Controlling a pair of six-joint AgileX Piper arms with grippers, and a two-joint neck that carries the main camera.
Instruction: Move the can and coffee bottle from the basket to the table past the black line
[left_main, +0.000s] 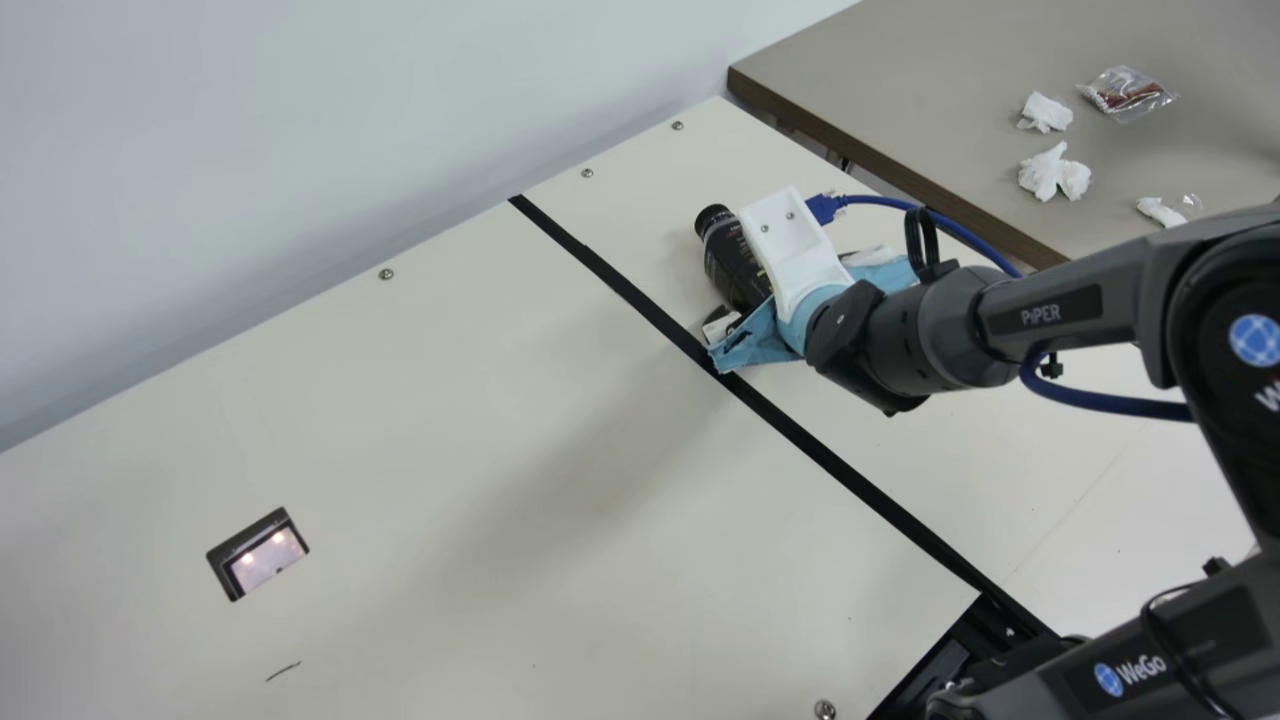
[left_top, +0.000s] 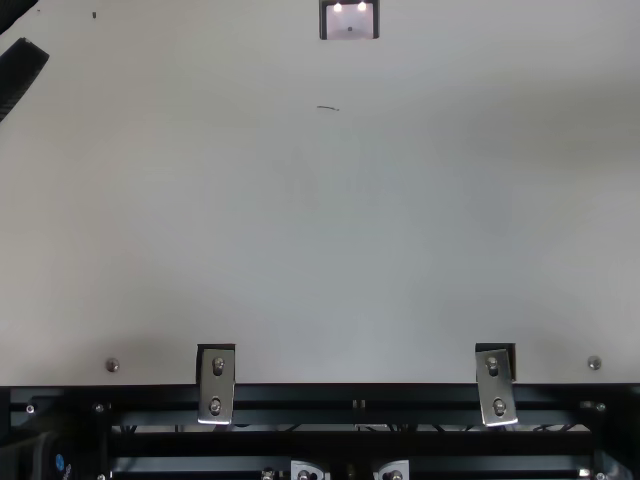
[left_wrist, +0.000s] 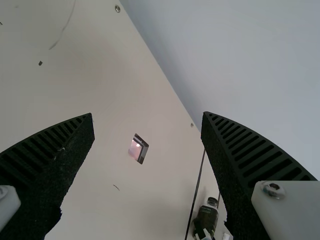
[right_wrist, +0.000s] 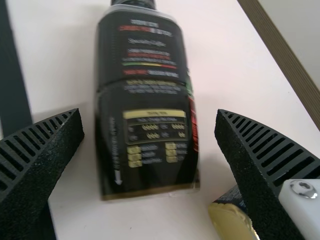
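In the main view my right gripper (left_main: 795, 245) is low over the table beyond the black line (left_main: 830, 460), beside the dark coffee bottle (left_main: 735, 260). The right wrist view has the bottle (right_wrist: 145, 100) between the fingers of the right gripper (right_wrist: 149, 114), which is open with a gap on each side. A gold-ended can (right_wrist: 232, 222) is partly hidden behind one finger. At the top view's left edge is my left gripper (left_top: 35, 30); its own wrist view shows the left gripper (left_wrist: 147, 117) open and holding nothing, the bottle (left_wrist: 207, 215) far off.
A wall (left_main: 300, 150) runs along the far side of the cream table (left_main: 450, 430). Beyond the line, a brown-edged grey table (left_main: 930, 90) adjoins, with crumpled tissues (left_main: 1045, 172) and a small clear packet (left_main: 1125, 92). A dark-framed cutout (left_main: 258, 555) is in the tabletop.
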